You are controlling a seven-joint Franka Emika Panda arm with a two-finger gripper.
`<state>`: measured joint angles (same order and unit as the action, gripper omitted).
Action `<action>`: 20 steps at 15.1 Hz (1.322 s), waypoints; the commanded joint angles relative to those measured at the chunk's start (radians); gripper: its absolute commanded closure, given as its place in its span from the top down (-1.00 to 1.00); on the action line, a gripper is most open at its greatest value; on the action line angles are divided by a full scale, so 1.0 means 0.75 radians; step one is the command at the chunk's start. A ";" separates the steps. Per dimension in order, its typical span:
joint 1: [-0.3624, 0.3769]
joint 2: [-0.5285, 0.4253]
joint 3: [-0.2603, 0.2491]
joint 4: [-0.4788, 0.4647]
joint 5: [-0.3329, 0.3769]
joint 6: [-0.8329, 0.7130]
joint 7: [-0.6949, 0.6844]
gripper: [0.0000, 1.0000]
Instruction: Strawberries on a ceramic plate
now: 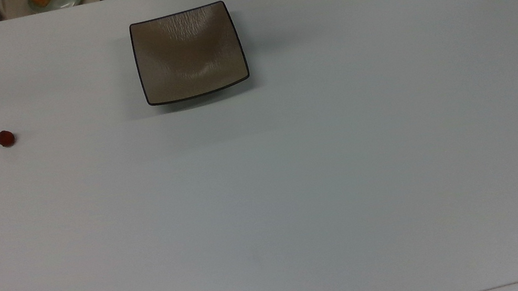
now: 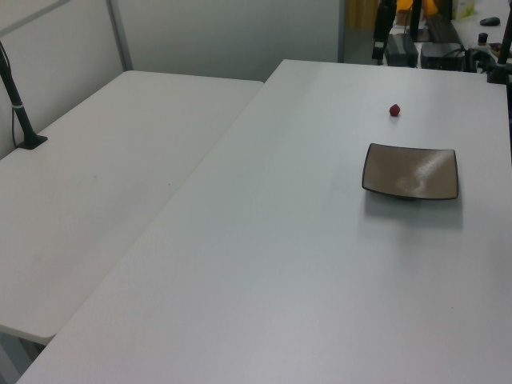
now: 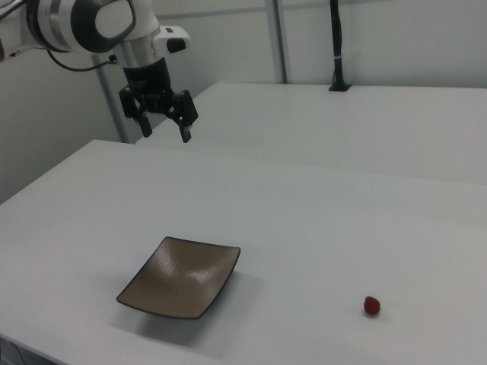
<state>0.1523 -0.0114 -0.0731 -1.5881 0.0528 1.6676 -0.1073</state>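
White bench [image 1: 350, 177] seen spanning room, second white table abutting it. Arm [image 3: 76, 23] raised high over bench's far edge in right view, hand [image 3: 163, 125] pointed down, fingers spread apart, nothing held. Ceramic plate [image 1: 189, 53] bare. Strawberry [image 1: 5, 138] on bench, well apart from plate, toward top view's left.

The arm reaches in from the right view's upper left, its gripper [image 3: 164, 131] pointing down — fingers spread, holding nothing.
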 commanded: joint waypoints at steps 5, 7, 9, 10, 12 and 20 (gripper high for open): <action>0.024 -0.007 -0.019 -0.016 -0.013 0.010 -0.025 1.00; 0.024 -0.007 -0.017 -0.016 -0.015 0.008 -0.025 1.00; 0.024 -0.007 -0.017 -0.020 -0.015 0.014 -0.025 1.00; 0.024 -0.007 -0.019 -0.020 -0.015 0.014 -0.025 1.00; 0.020 -0.005 -0.017 -0.030 -0.027 0.020 -0.031 1.00; 0.010 0.027 -0.082 -0.087 -0.060 0.200 -0.047 1.00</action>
<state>0.1494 0.0072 -0.1039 -1.6309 0.0212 1.7613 -0.1169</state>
